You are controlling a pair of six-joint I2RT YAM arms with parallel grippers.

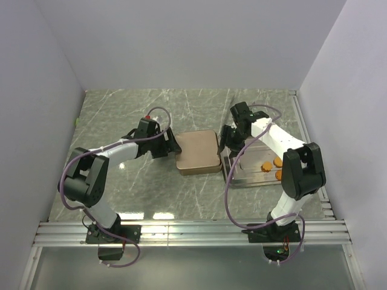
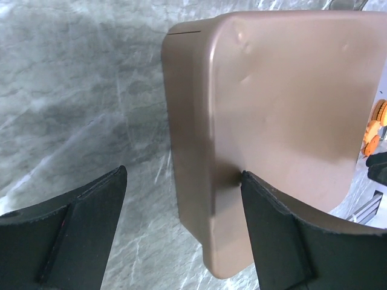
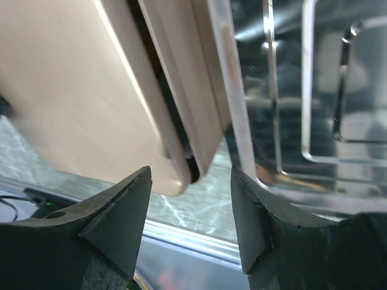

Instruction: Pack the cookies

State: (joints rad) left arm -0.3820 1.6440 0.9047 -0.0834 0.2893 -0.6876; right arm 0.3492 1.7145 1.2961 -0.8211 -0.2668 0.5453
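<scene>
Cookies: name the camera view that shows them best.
The top external view: three orange cookies lie in plain sight on the clear tray, beside the tan box. The left wrist view catches only orange slivers at its right edge, past the box. The right wrist view shows none, only box and tray.

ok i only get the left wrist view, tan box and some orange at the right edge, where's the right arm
observer: Across the box from you; the right fingers stand open at its corner, beside a clear tray.
operator: and the orange bits
observer: Those are cookies on that tray; three orange ones show from above.
operator: right fingers holding anything
observer: No, nothing is gripped between them.
</scene>
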